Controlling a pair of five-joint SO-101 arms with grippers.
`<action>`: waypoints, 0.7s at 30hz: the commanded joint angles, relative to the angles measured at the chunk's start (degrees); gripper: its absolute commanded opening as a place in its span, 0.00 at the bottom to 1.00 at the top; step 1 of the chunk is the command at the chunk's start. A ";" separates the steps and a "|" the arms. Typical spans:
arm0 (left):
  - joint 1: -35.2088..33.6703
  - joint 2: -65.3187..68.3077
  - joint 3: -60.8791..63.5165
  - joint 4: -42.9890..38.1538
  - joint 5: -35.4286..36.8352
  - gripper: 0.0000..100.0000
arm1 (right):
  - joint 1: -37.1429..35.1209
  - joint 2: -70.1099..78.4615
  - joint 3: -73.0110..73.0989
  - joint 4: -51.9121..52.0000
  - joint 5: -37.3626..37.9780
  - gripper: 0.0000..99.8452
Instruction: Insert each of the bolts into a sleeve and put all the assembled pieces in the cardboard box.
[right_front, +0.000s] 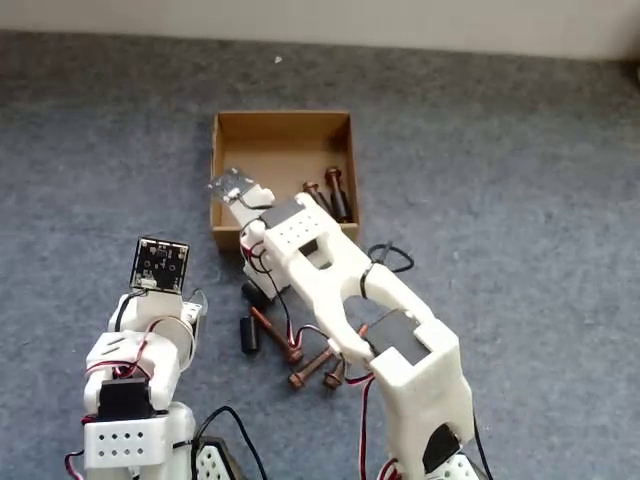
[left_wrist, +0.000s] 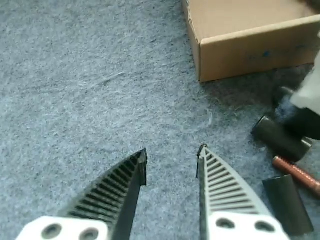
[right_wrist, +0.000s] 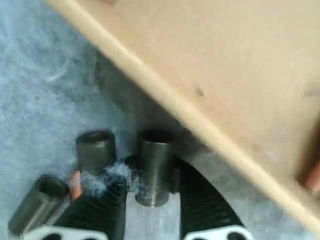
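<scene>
My right gripper (right_wrist: 151, 177) is shut on a dark sleeve (right_wrist: 155, 165), just outside the near wall of the cardboard box (right_wrist: 165, 107). Two more sleeves (right_wrist: 95, 150) (right_wrist: 37, 202) lie beside it on the carpet. The high view shows the box (right_front: 282, 120) with two bolt pieces (right_front: 335, 192) lying at its right side. Loose copper bolts (right_front: 310, 368) and a sleeve (right_front: 248, 333) lie between the arms. My left gripper (left_wrist: 171, 160) hangs open over bare carpet, short of the box corner (left_wrist: 200, 60), with sleeves (left_wrist: 280, 137) and a bolt (left_wrist: 297, 172) off to one side.
Grey carpet (right_front: 500, 200) covers the whole table. The right arm's white body (right_front: 330, 270) stretches from the front edge up to the box. The left arm (right_front: 135, 370) stands at the front left. Open carpet lies to the left and right of the box.
</scene>
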 joint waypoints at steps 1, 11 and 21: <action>-0.84 -0.31 -0.31 -1.05 -0.79 0.19 | 1.89 -9.36 -3.12 5.41 0.35 0.00; -0.84 -0.31 -0.31 -1.05 -0.79 0.19 | 7.78 -38.90 14.37 6.99 0.35 0.00; -0.40 -0.31 -0.84 -1.32 -8.53 0.19 | 20.26 -60.88 41.19 -6.64 -5.19 0.00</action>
